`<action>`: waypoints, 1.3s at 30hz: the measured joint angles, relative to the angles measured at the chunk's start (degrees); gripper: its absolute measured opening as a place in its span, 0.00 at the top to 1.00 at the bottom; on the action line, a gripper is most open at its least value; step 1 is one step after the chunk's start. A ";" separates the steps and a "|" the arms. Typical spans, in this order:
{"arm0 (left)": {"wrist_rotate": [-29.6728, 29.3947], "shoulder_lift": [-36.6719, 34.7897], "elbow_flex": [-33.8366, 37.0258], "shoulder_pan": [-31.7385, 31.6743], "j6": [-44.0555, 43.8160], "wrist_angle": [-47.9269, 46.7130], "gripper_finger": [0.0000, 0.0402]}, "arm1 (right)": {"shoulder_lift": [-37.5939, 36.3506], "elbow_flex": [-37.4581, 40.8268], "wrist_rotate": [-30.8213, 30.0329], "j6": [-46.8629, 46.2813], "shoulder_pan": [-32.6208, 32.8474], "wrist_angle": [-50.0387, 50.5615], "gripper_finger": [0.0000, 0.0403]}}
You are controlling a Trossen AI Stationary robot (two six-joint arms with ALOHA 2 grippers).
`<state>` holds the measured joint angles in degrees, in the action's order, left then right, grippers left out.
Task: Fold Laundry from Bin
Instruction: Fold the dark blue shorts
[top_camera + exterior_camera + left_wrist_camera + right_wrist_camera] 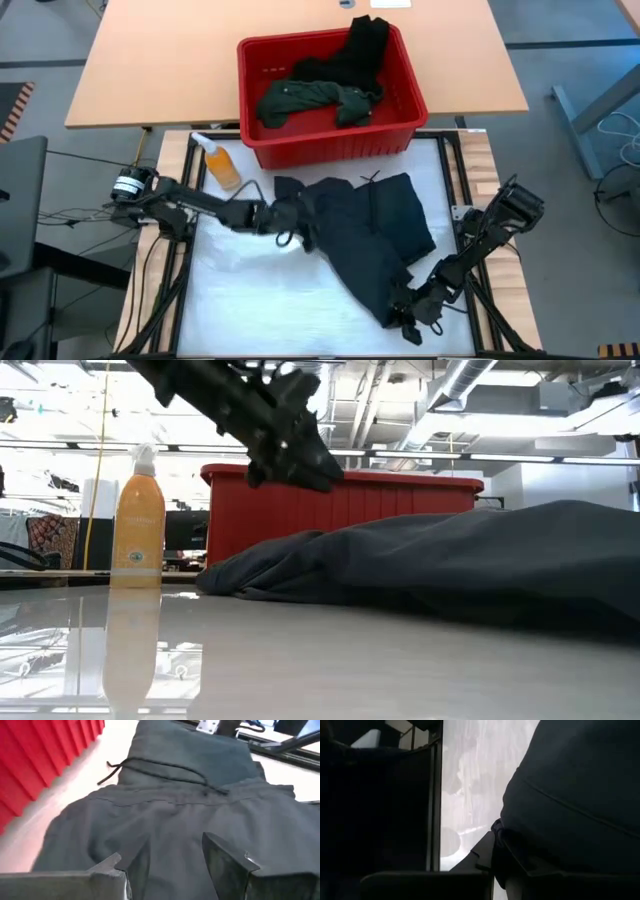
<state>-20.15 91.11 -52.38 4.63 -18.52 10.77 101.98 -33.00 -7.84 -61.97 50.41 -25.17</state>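
Observation:
A dark garment [365,235] with a drawstring [165,767] lies spread on the white table, in front of the red bin [330,148]. In the bin a dark green shirt [300,98] lies on the bottom, and a black piece [365,45] hangs over the far rim. My left gripper [296,222] stands open just over the garment's left edge. The low view shows this left gripper [310,465] clear above the cloth [450,560]. My right gripper [402,318] is down at the garment's near end, shut on it. My right gripper pinches the garment's near edge [501,842] between its two fingers, a small bunch of cloth in the narrow gap. It comes slanting down from the table's near right. One layer or several, I cannot tell. The rest of the garment [580,795] lies slack on the table.
An orange bottle [218,160] stands upright left of the bin, near my left arm. Black frame rails [460,170] run along the table's side edges. Bare white surface [260,290] lies near left of the garment. A wooden table [160,60] stands behind the bin.

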 joint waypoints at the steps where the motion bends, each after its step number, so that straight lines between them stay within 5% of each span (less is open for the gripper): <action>1: 1.55 0.00 0.00 -1.34 0.59 -0.26 0.58 | 0.06 -0.02 -0.32 -0.55 0.42 0.07 0.88; 13: 11.82 5.23 -0.42 -12.44 8.18 4.29 0.40 | -0.18 0.16 -1.29 -0.80 1.39 0.11 0.88; 20: 6.76 12.13 -0.94 -14.06 13.62 14.32 0.35 | -0.09 0.07 -1.31 -0.21 1.25 -0.66 0.88; 31: 10.98 19.63 -5.90 -16.00 10.73 8.99 0.35 | -0.05 0.09 -1.31 0.77 0.77 -0.76 0.88; 35: 7.32 19.35 -6.45 -15.49 10.98 6.38 0.43 | -0.05 0.09 -1.31 0.90 0.72 -0.79 0.88; 39: 7.91 19.10 -6.45 -15.05 12.15 5.32 0.72 | -0.05 0.09 -1.31 0.93 0.71 -0.81 0.88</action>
<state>-12.24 110.21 -58.83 -10.42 -6.38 16.09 101.93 -32.91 -9.15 -61.04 51.12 -25.98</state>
